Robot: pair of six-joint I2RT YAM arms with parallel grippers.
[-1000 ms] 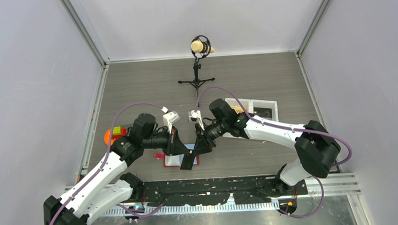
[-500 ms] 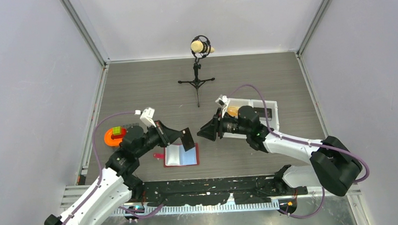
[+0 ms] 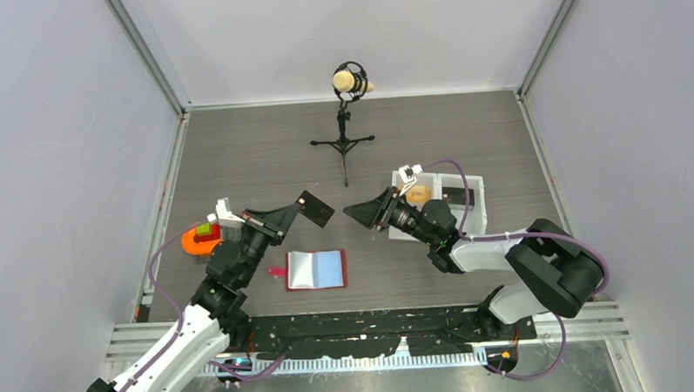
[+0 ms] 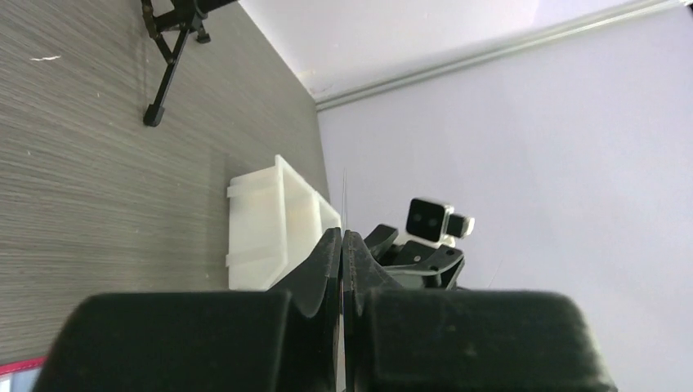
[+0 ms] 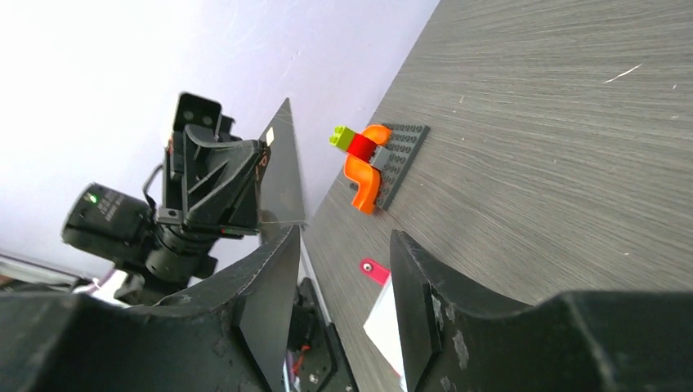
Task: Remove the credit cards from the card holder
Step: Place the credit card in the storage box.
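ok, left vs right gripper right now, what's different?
Left gripper is shut on a dark card, held clear of the table; right gripper is open and empty. Left gripper sits nearer the orange block, right gripper nearer the white tray. Both point toward each other, beyond the open card holder.

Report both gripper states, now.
Left gripper: closed on a dark credit card.
Right gripper: open, holding nothing.

Left tool [image 3: 298, 212] grips dark card [image 3: 317, 209]; red holder [image 3: 316, 270] lies open.
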